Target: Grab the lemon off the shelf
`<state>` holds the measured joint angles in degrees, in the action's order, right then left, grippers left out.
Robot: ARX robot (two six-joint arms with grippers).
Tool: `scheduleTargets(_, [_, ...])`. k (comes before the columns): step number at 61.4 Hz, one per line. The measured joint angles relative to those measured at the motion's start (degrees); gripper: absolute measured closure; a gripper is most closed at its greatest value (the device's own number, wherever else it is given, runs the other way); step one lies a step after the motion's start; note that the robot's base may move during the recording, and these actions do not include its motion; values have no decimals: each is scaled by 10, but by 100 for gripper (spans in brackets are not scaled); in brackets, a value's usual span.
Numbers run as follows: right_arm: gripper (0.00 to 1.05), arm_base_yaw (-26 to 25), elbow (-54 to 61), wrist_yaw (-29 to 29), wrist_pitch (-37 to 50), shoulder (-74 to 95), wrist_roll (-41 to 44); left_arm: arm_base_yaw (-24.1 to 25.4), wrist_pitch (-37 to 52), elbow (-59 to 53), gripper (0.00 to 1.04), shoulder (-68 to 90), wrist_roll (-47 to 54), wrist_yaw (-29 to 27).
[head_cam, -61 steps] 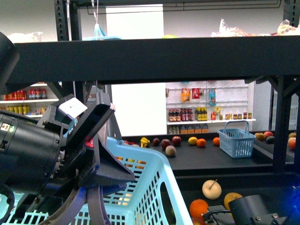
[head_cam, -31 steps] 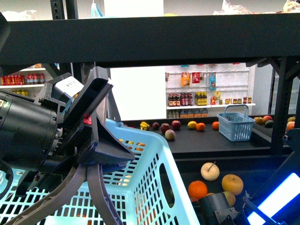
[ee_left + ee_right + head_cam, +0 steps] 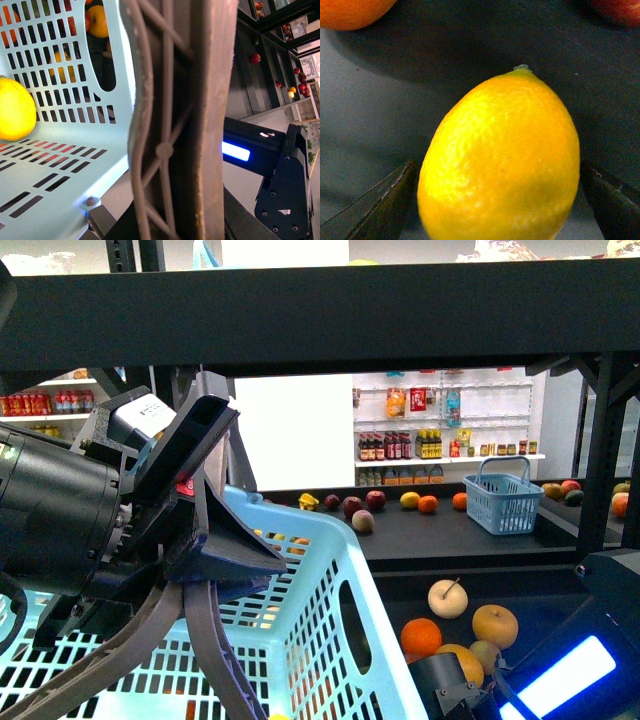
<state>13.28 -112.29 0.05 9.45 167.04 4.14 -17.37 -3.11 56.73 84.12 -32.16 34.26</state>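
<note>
Black shelf (image 3: 380, 100) tier fills the right wrist view, fruit lying loose on it. Right gripper (image 3: 497, 192) straddles the lemon (image 3: 500, 160): one dark fingertip (image 3: 375, 210) shows at each flank, right at the skin. Cannot tell if they press it or just sit beside it. Lemon lies on the tier, nub end pointing away from the wrist. Beyond it, apart from it, an orange (image 3: 350, 12) at one corner and a red fruit (image 3: 620, 10) at the other, both cut off by the edge.

Front view: right arm low at the right with a lit blue strip (image 3: 560, 690), reaching into the lower tier among a pale stemmed fruit (image 3: 448, 598) and other round fruit.

Left gripper (image 3: 170, 670) is big in the foreground at the light blue basket (image 3: 330, 570). In the left wrist view one grey finger (image 3: 170, 125) runs along the basket wall. Grip on it: cannot tell. Inside the basket, a yellow fruit (image 3: 15, 107) on the slatted floor.

Further back: a small blue basket (image 3: 503, 505) on the middle tier beside a row of fruit, then white wall shelves (image 3: 440, 455) with bottles.
</note>
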Motion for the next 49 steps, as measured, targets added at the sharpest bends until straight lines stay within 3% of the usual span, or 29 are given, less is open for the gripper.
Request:
scheduleTargets(14, [7,0,-39,11,-22,18,-14,0,0,0,88,0,0,0])
scheduleTargets(24, [33,0,-48,12,-27,23,-35,0,0,0,88,0,0,0])
scheduleTargets(36, [33,-5,-5,11,-12,0,-41,0,0,0,88,0,0,0])
scheduleTargets(49, [34,-41,150,3,60,-120,-43,0,0,0,88,0,0,0])
